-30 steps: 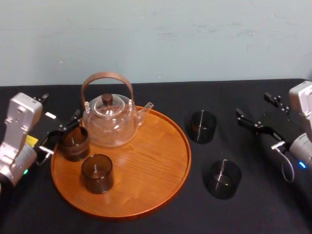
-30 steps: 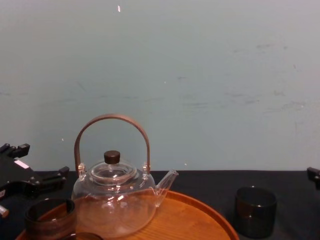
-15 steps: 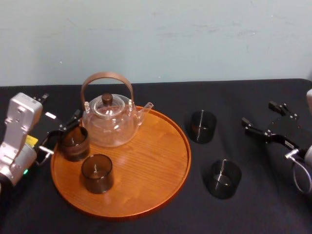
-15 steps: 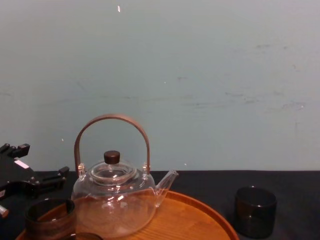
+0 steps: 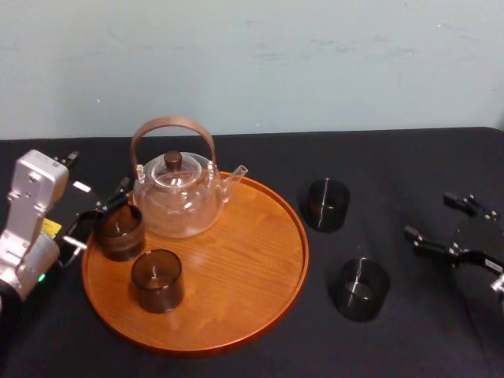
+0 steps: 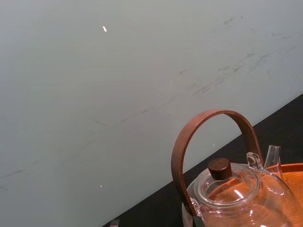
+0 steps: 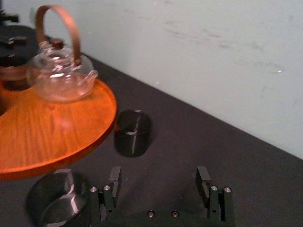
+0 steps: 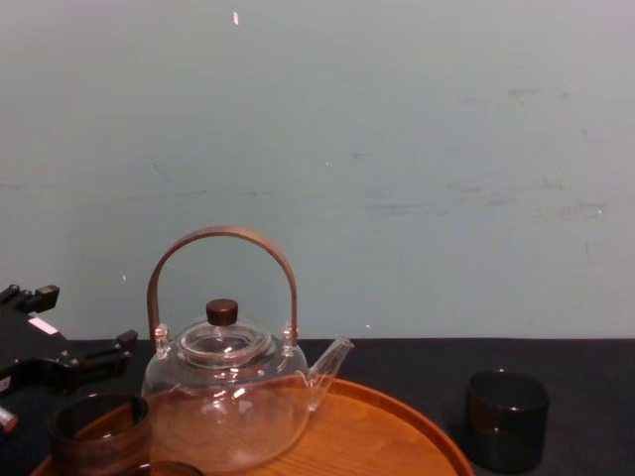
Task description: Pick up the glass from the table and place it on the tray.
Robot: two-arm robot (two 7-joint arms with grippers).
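**Two glasses off the tray**

Head view: the tray (image 5: 236, 272) carries a teapot (image 5: 175, 198) and two glasses. Two more stand right of it on the black tabletop (image 5: 394, 165): the far glass (image 5: 327, 204) and the near glass (image 5: 363, 288). The right gripper (image 5: 429, 215) sits right of both, apart, jaws spread wide. The left gripper (image 5: 96, 214) is at the tray's left rim, jaws parted beside a tray glass (image 5: 120, 231).

Right wrist view: the near glass (image 7: 59, 201) lies closest to the jaws.

Chest view: the far glass (image 8: 507, 418) stands upright, just beside the tray.

Handling, judged: light, smooth, slippery, breakable. Clasp mid-wall, gently.
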